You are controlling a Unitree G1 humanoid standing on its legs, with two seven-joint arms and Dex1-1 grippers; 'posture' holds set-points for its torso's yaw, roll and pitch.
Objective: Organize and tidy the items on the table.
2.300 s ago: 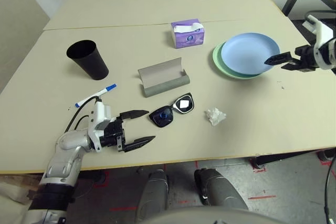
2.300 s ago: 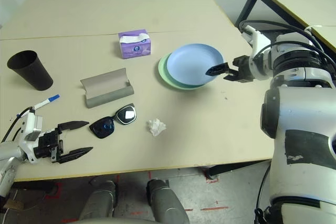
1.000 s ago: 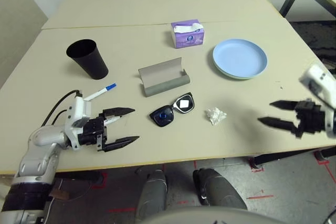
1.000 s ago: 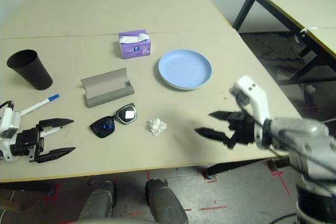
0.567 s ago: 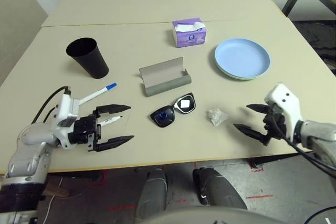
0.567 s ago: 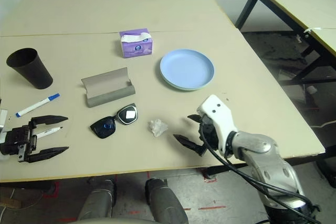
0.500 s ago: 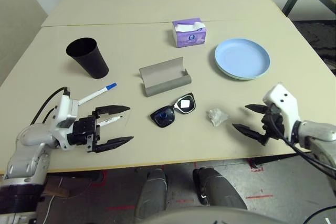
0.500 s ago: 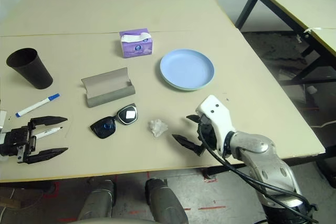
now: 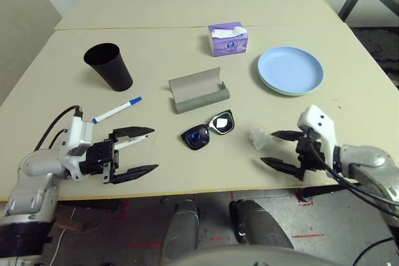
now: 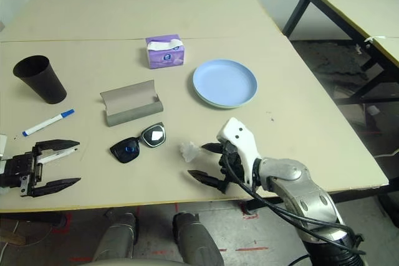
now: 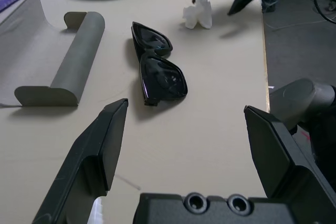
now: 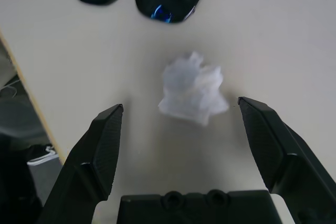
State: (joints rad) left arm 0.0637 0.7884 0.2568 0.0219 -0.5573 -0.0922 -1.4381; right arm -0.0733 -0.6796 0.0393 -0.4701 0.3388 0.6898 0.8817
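The crumpled white tissue (image 12: 192, 88) lies on the table (image 9: 187, 4) just ahead of my right gripper (image 9: 267, 147), which is open with the tissue facing its gap. Black sunglasses (image 9: 207, 130) lie left of the tissue, and the open grey glasses case (image 9: 198, 91) is behind them. My left gripper (image 9: 154, 149) is open near the front left edge. A white marker (image 9: 134, 143) lies on the table between its fingers. The blue-capped marker (image 9: 116, 109) and the black cup (image 9: 109, 66) sit further back on the left. The blue plate (image 9: 290, 70) rests on the green plate.
The purple tissue box (image 9: 228, 38) stands just in front of the table's seam. The table's front edge runs close under both grippers. A second table with dark legs (image 10: 299, 10) stands off to the right.
My right gripper has moved left across the front of the table, up to the tissue. The left gripper has stayed nearly where it was.
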